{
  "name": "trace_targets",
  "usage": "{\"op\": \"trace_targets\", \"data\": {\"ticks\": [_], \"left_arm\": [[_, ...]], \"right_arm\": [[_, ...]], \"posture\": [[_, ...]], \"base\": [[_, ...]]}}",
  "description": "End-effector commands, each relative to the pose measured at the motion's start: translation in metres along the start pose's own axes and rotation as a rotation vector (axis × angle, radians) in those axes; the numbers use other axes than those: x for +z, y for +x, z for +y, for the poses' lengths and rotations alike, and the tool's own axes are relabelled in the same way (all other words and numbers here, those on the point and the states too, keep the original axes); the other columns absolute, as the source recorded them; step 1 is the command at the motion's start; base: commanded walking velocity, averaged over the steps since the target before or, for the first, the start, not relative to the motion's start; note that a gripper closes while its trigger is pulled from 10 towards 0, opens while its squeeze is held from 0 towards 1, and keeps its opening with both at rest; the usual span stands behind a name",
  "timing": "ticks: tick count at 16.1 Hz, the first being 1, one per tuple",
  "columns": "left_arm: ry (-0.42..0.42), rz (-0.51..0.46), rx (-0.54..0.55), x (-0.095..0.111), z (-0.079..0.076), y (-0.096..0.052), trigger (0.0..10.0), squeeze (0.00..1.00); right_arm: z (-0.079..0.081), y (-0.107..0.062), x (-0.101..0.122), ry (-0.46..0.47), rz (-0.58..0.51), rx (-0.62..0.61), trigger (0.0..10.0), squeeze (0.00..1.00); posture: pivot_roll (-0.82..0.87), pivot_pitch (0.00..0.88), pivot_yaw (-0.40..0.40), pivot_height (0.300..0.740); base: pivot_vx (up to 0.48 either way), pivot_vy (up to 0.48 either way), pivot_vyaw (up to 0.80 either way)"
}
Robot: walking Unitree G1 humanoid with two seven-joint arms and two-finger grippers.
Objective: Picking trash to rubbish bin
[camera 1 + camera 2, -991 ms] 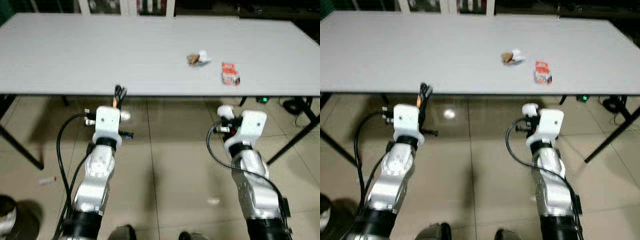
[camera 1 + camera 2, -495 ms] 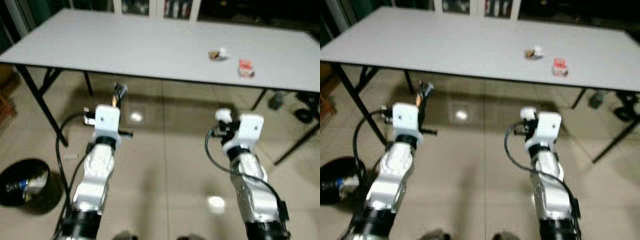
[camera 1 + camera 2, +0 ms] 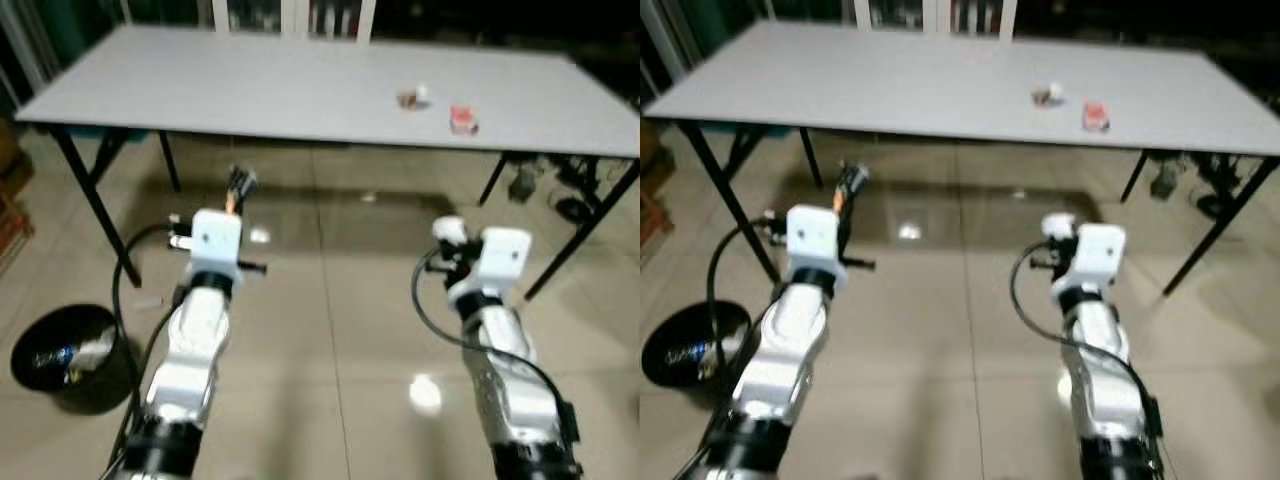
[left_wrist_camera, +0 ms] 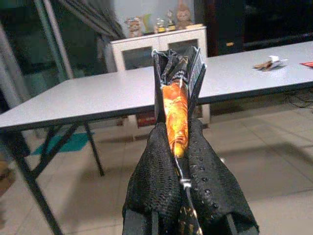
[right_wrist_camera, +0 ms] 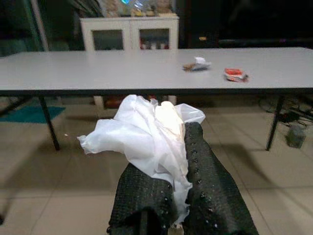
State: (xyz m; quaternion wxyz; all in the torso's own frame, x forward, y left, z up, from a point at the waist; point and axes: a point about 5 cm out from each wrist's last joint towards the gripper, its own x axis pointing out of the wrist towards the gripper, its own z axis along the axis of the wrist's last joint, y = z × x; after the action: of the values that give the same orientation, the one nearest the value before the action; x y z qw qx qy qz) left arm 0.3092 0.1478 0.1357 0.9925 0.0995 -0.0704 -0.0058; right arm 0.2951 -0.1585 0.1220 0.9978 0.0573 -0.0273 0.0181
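Camera had backed off, bringing the black bin [image 3: 68, 355] into lower left. Left gripper [image 4: 177, 93] clamped an orange wrapper [image 4: 176, 120], right gripper [image 5: 168, 142] a white plastic wad [image 5: 146, 134] (carry stage). Next: turn binward.

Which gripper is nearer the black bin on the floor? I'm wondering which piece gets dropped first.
Left. The left gripper, shut on an orange wrapper, is up and just right of the black bin. The right gripper, shut on a white plastic wad, is far across.

No legible text anywhere (wrapper [image 4: 176, 115] print too blurred).
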Motion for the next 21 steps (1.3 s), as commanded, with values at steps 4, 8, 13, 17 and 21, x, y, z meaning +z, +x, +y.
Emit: {"op": "trace_targets", "data": {"ticks": [4,8,13,17,21], "left_arm": [[-0.006,0.028,-0.004,-0.0033,-0.0027,-0.0003,10.0,0.0],[-0.002,0.032,-0.005,-0.0034,-0.0031,-0.0003,10.0,0.0],[0.002,0.034,-0.005,-0.0034,-0.0033,-0.001,10.0,0.0],[0.003,0.037,-0.005,-0.0038,-0.0031,-0.0015,10.0,0.0],[0.005,0.037,-0.005,-0.0037,-0.003,-0.001,10.0,0.0]], "right_arm": [[-0.0035,0.0006,0.002,0.002,0.003,-0.009,10.0,0.0],[-0.0031,-0.0001,0.0014,0.006,0.007,-0.008,10.0,0.0],[-0.0021,-0.0014,0.0005,0.01,0.012,-0.005,10.0,0.0],[-0.0017,-0.0022,0.0,0.013,0.015,-0.006,10.0,0.0],[-0.0013,-0.0022,-0.0004,0.015,0.016,-0.007,10.0,0.0]], "posture": [[-0.04,0.054,-0.033,0.74],[-0.04,0.057,-0.033,0.74],[-0.04,0.062,-0.033,0.74],[-0.04,0.064,-0.032,0.74],[-0.04,0.063,-0.03,0.74]], "base": [[0.0,0.242,0.0],[0.0,0.34,0.0],[0.0,0.34,0.0],[0.0,0.341,0.0],[0.0,0.304,0.0]]}}
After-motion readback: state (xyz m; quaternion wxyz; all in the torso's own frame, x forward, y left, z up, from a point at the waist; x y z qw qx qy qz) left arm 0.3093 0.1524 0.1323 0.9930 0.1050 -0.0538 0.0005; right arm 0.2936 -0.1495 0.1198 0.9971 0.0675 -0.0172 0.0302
